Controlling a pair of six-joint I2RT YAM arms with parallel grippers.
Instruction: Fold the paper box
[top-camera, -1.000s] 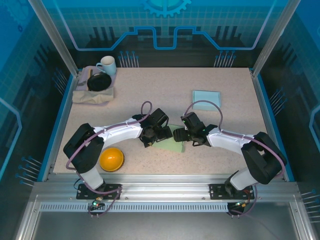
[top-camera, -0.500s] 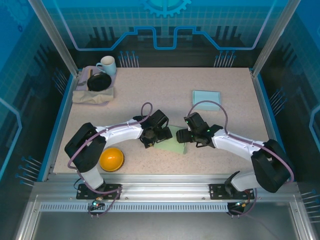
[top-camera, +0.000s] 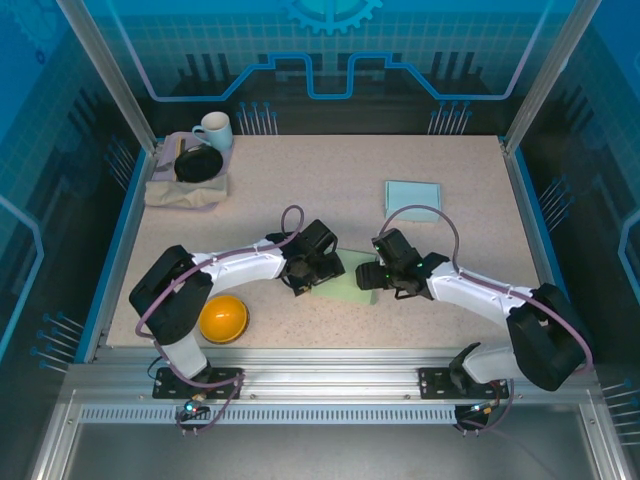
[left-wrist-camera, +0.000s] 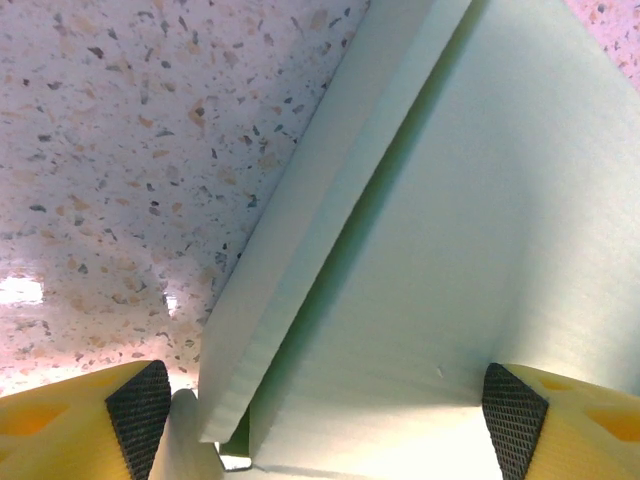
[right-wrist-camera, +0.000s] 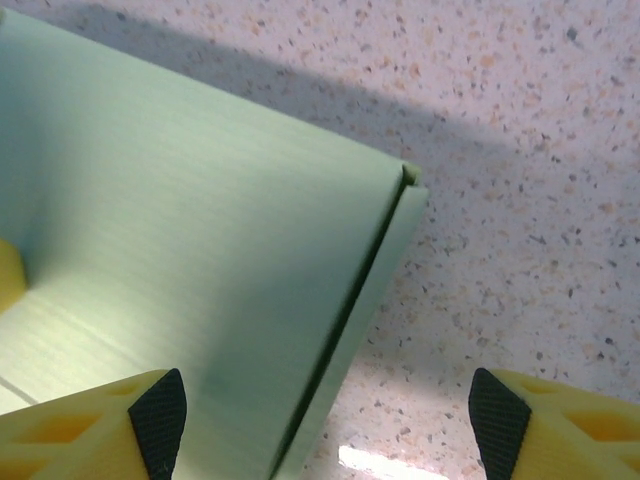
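The pale green paper box (top-camera: 345, 287) lies partly folded on the speckled table between my two grippers. My left gripper (top-camera: 312, 272) is at its left end. In the left wrist view the box (left-wrist-camera: 430, 260) has a raised side flap (left-wrist-camera: 300, 240) along its left, and the left gripper (left-wrist-camera: 327, 415) stands open with that flap and the box floor between its pads. My right gripper (top-camera: 378, 276) is at the box's right end. In the right wrist view the right gripper (right-wrist-camera: 328, 415) is open astride the box's right edge (right-wrist-camera: 375, 270), its right fingertip (right-wrist-camera: 497, 408) over bare table.
A light blue flat paper piece (top-camera: 413, 194) lies at the back right. An orange bowl (top-camera: 222, 318) sits near the left arm's base. A white mug (top-camera: 213, 130) and a black round object (top-camera: 198, 163) rest on a beige cloth at the back left.
The right arm has drawn back a little and its gripper has slid slightly right along the box's edge. The left gripper stays at the box's left end, its jaws a little narrower.
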